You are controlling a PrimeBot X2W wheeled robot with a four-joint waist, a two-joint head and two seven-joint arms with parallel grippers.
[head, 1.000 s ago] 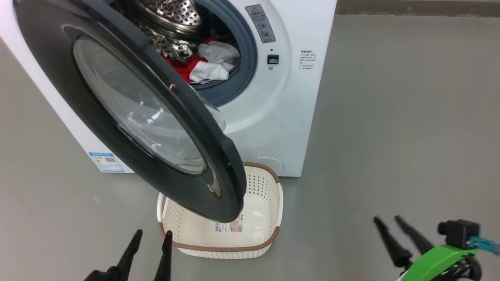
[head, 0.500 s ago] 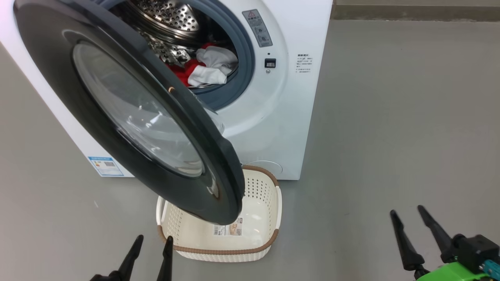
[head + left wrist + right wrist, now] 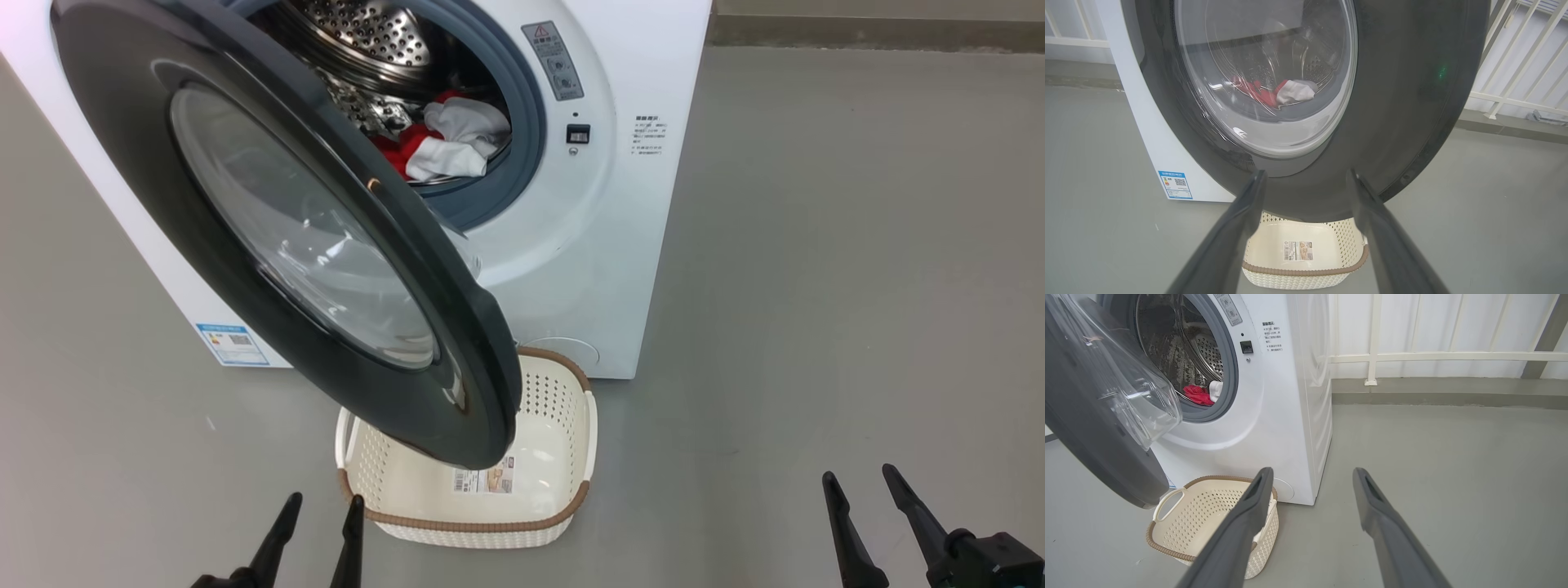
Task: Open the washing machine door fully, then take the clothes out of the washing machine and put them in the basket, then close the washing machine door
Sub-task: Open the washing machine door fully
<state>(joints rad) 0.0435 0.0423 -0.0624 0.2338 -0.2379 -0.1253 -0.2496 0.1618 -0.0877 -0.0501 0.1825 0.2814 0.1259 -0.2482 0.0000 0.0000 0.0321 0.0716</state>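
**Dark tapered fingers, black wrist block**

On the left gripper [image 3: 323, 500]: two slim black fingers [image 3: 282, 531], broad at the root and narrowing evenly to blunt tips. Reads as matte charcoal grey close up in the left wrist view, with smooth flat faces and soft rounded edges, blurred by nearness.

On the right gripper [image 3: 859, 474]: the same pair of long dark spikes, rooted in a black boxy block [image 3: 992, 559] with rounded corners and a short round collar where one finger joins it. Shows, in the right wrist view, a shallow recessed slot just below one fingertip and a bevelled edge running down the length. Looks plain and unpolished throughout.
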